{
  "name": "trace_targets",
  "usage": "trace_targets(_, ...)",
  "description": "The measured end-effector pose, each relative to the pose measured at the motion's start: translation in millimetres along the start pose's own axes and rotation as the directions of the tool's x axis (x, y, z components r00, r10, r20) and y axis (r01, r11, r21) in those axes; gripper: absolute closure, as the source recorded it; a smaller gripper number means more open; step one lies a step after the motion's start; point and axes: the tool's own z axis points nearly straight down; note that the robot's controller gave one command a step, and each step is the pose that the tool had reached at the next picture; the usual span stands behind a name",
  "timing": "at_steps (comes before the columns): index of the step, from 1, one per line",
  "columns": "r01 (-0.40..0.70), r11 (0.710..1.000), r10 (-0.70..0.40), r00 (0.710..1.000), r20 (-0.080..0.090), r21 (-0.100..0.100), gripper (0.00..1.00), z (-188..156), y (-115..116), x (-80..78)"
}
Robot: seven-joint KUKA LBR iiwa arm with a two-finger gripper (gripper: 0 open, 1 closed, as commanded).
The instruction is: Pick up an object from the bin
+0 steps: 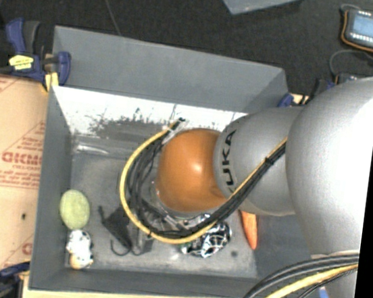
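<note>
Beneath the arm [272, 170], near the front of the bin [52, 182], a black-and-white patterned ball [212, 240]; end effector [132, 232] state unclear.

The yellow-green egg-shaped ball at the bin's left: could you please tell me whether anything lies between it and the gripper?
Yes, something does. A black object and the arm's cables separate the yellow-green egg-shaped ball from the gripper under the arm's orange cover. The small white spotted toy lies just below the ball in the view, beside that path.
</note>
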Motion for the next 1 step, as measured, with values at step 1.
trace_targets(1, -0.001, 1.000, 0.001, 1.000, 0.005, 0.001, 1.00, -15.1, -0.4, -1.1)
